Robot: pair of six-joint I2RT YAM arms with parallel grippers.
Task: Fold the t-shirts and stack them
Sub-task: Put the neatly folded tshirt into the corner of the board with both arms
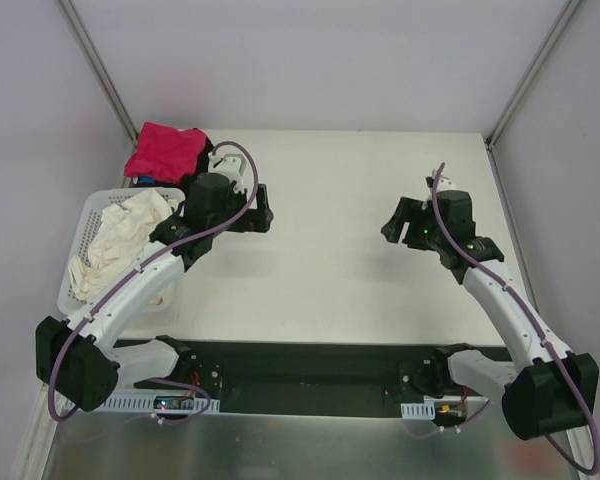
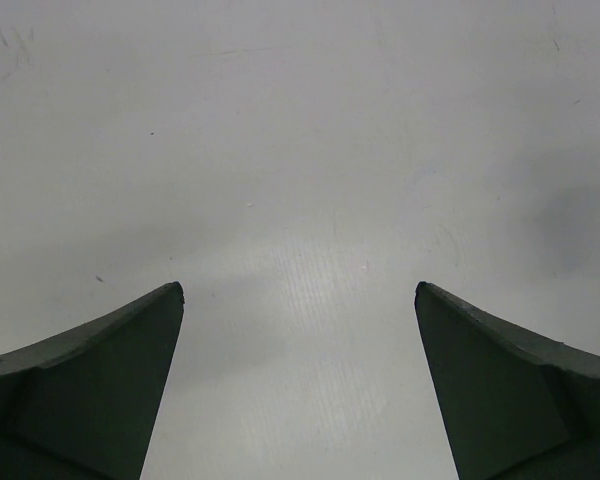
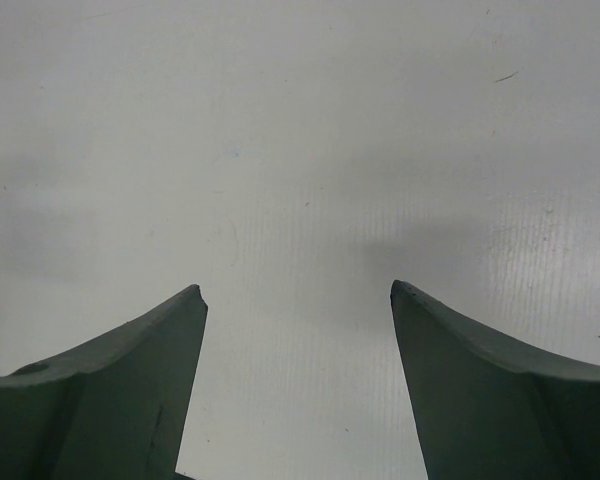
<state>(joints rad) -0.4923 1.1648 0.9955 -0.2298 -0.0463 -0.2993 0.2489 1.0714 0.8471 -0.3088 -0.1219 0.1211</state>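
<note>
A magenta-red t-shirt point(image 1: 165, 150) lies folded at the table's back left corner. A small blue patch point(image 1: 140, 181) peeks out under its near edge, and whatever lies beneath is hidden. My left gripper point(image 1: 261, 212) hovers just right of that pile, over bare table. In the left wrist view it point(image 2: 300, 290) stands open with only white table between its fingers. My right gripper point(image 1: 393, 226) hangs over the table's right half, far from the shirts. The right wrist view shows it point(image 3: 298, 290) open and holding nothing.
A white lattice basket point(image 1: 80, 222) stands at the left edge, in front of the red shirt, with a crumpled cream cloth point(image 1: 120, 235) inside. The left arm stretches over the basket's near right side. Grey walls enclose the table at the back and both sides.
</note>
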